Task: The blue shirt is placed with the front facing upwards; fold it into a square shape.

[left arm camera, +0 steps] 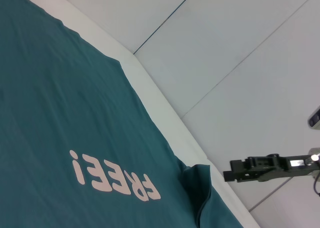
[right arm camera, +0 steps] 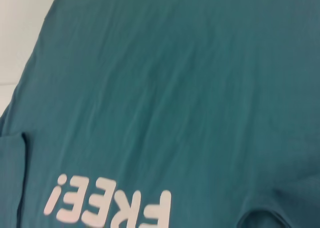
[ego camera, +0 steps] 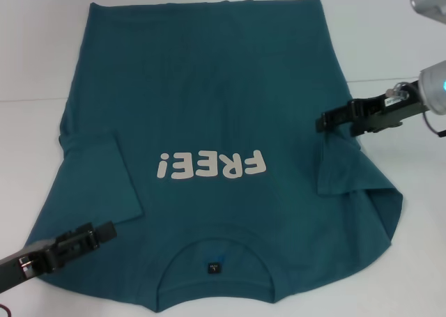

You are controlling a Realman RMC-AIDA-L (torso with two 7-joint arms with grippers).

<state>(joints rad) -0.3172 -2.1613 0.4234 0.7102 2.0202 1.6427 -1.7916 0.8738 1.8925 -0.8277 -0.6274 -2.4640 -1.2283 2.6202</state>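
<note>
The blue shirt [ego camera: 223, 87] lies flat on the white table, front up, collar [ego camera: 167, 265] and small dark label [ego camera: 212, 267] toward me. The cream "FREE!" lettering [ego camera: 209, 166] reads upside down. Both sleeves are folded inward onto the body, one on the left [ego camera: 104, 178] and one on the right [ego camera: 341, 171]. My left gripper [ego camera: 104, 231] is low over the shirt's near left shoulder. My right gripper [ego camera: 323, 120] hovers at the shirt's right edge just beyond the folded sleeve, and it also shows in the left wrist view [left arm camera: 227, 174]. The shirt fills most of the right wrist view and the left part of the left one.
The white table [ego camera: 397, 45] extends past the shirt on the right and far side. The shirt's near right corner [ego camera: 383, 219] is rumpled. In the left wrist view the table edge [left arm camera: 165, 107] and the tiled floor [left arm camera: 225, 47] show beyond it.
</note>
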